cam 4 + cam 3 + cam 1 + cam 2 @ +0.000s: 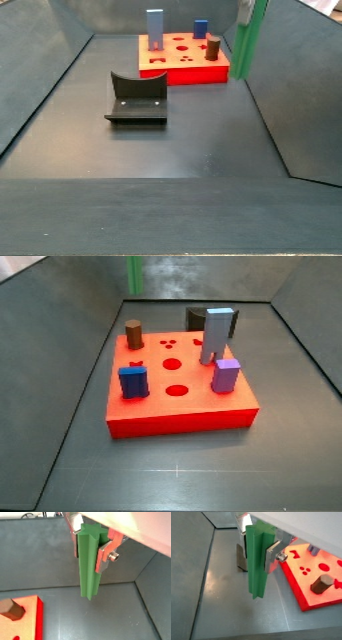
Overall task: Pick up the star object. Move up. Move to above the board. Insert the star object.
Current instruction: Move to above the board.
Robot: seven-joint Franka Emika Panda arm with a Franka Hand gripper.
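Note:
My gripper (90, 553) is shut on the star object (89, 567), a tall thin green ridged post, near its top. In both wrist views its silver fingers (272, 553) press on two sides of the post (256, 567), which hangs upright with its lower end free. The board (181, 386), a flat red square block with shaped holes, lies on the floor. In a side view the post (247, 45) stands off the board's (181, 68) side, not over it. In the wrist views the board (308, 582) lies beside and below the post. The gripper body barely shows in the side views.
On the board stand a brown cylinder (134, 333), a tall grey-blue block (215, 336), a blue block (132, 382) and a purple block (225, 375). A dark grey curved fixture (203, 318) sits behind it. The fixture (138, 98) stands on the floor. Grey walls surround the floor.

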